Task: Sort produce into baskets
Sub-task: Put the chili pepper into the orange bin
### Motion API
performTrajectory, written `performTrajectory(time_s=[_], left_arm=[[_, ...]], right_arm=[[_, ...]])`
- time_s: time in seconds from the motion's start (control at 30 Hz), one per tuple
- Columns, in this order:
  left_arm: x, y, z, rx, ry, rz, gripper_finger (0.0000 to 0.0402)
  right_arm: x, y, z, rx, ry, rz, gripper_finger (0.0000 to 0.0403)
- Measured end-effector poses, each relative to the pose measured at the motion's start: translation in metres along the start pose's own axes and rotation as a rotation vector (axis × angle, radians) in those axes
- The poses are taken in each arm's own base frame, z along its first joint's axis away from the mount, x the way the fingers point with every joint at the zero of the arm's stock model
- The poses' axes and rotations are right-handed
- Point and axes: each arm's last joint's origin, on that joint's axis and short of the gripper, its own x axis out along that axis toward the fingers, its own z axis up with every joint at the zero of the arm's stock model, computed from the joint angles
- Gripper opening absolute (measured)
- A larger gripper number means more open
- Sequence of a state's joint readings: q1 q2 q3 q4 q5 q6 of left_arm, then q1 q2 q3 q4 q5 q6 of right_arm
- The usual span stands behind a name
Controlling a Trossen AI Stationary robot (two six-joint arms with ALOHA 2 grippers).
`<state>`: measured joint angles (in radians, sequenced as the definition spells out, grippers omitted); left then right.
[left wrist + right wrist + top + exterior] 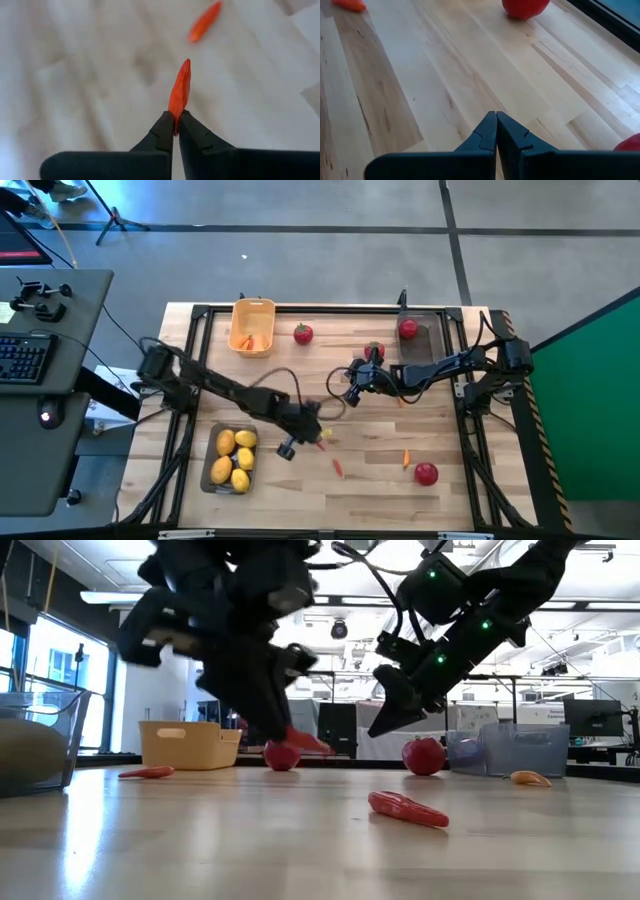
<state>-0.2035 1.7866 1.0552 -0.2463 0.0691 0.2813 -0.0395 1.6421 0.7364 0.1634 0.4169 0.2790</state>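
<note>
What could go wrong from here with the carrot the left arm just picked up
The left end effector pinches the carrot piece only at one tip, so it may swivel or slip out during the carry. The yellow basket sits at the table's far side, a long way to travel. The right end effector, shut and empty, hangs near that path and might get bumped.

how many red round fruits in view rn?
4: one beside the yellow basket at, one mid-table by the right gripper, one in the grey tray, one near the front right. Arms may hide more.
</note>
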Motion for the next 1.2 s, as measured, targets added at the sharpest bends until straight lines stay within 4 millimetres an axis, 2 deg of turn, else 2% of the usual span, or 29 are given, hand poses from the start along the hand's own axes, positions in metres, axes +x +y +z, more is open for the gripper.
performTrajectory(time_s=[0.17, 0.5, 0.7, 0.87, 1.07, 1.2], left_arm=[[-0.039, 0.025, -0.031, -0.197, -0.015, 0.09, 0.0], [-0.117, 0.073, -0.112, -0.694, -0.071, 0.43, 0.0], [-0.165, 0.097, -0.145, -0.926, -0.111, 0.642, 0.0], [-0.178, 0.116, -0.184, -1.068, -0.002, 0.737, 0.0], [-0.173, 0.134, -0.213, -1.146, 0.095, 0.738, 0.0], [-0.164, 0.141, -0.223, -1.177, 0.119, 0.71, 0.001]], right_arm=[[0.0, 0.0, 0.001, 0.004, -0.009, 0.002, 0.0], [0.0, 0.001, 0.004, 0.0, -0.035, 0.009, 0.0], [0.0, 0.001, 0.004, 0.01, -0.039, 0.011, 0.0], [0.0, 0.001, 0.004, 0.031, -0.043, 0.012, 0.0], [0.0, 0.002, 0.006, 0.038, -0.058, 0.017, 0.0], [0.0, 0.002, 0.006, 0.045, -0.063, 0.018, 0.0]])
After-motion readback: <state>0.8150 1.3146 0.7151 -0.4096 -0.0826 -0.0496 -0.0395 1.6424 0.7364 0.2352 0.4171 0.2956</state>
